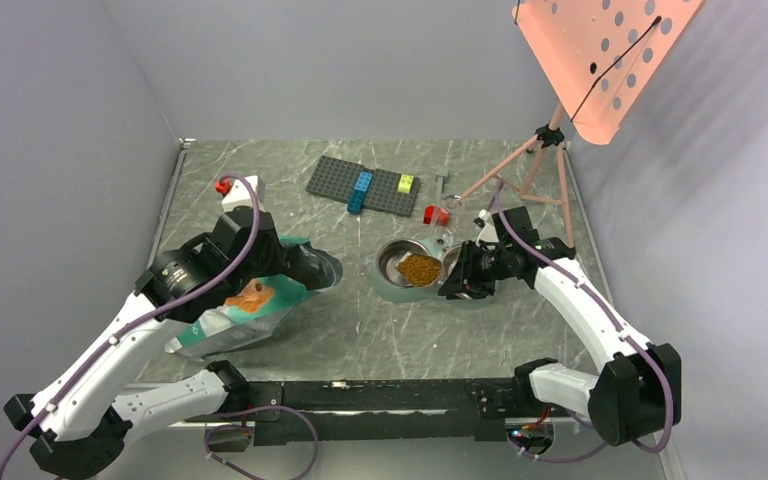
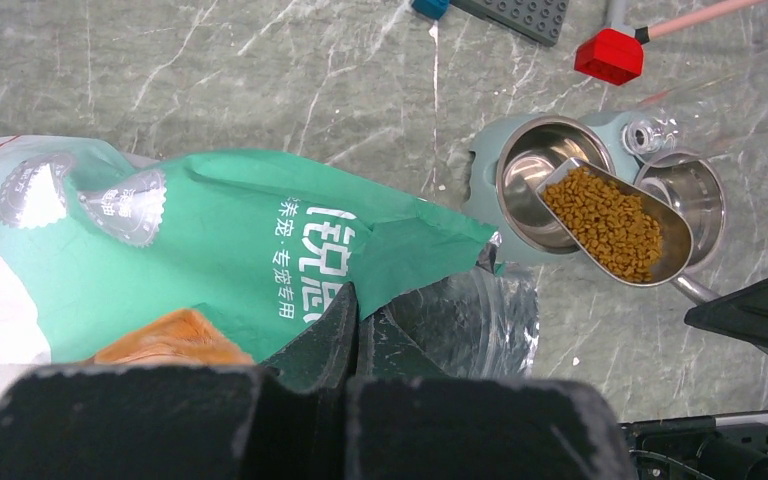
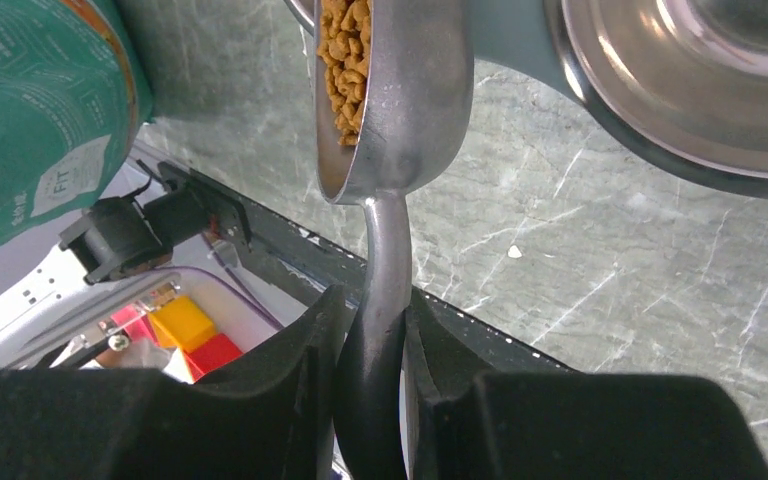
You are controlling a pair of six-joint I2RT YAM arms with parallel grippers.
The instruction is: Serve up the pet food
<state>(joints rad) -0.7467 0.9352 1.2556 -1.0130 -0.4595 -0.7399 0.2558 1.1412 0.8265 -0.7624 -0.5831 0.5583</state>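
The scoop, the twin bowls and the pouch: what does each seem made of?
Scoop: dull grey metal, probably aluminium, with a soft sheen. Bowls: shiny steel, set in a matte grey-green base, likely plastic. Pouch: glossy printed plastic film, creased.

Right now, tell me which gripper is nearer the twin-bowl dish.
Right. The right gripper holds the scoop by its handle just beside the dish, scoop head over a bowl. The left gripper is off to the dish's left, pinching the pouch.

left pincer (image 2: 352, 335) pinched tight; right pincer (image 3: 373, 325) narrowed, gripping
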